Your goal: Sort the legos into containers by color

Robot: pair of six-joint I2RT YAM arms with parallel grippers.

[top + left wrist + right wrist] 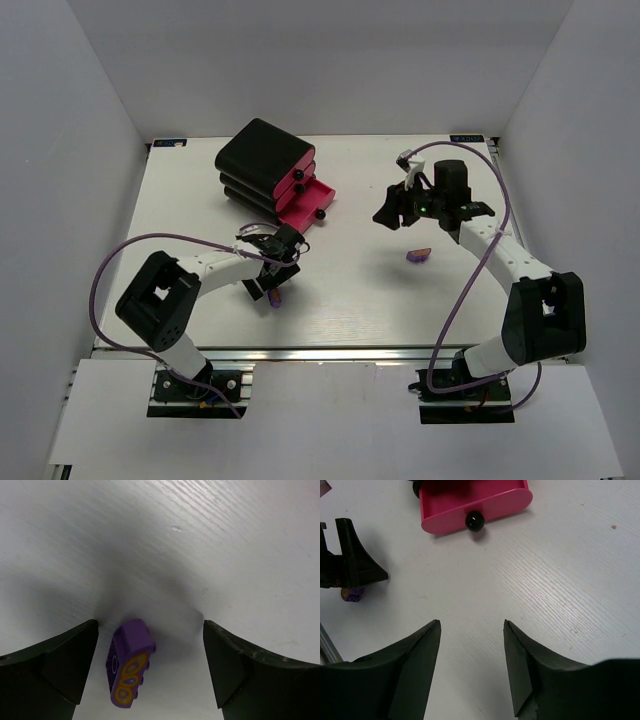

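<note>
Straddles small purple studded plastic brick [131,665] with released left end effector [150,630], ready to pinch; holds right end effector [471,626] released, empty, pink drawer [475,505] ahead.

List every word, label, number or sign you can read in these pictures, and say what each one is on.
No text is legible in any view.
Far-left table-corner sticker: too small to read.
Far-right table-corner sticker: too small to read.
Purple brick: yellow oval rings only, no letters.
Pink drawer front: no text.
</note>
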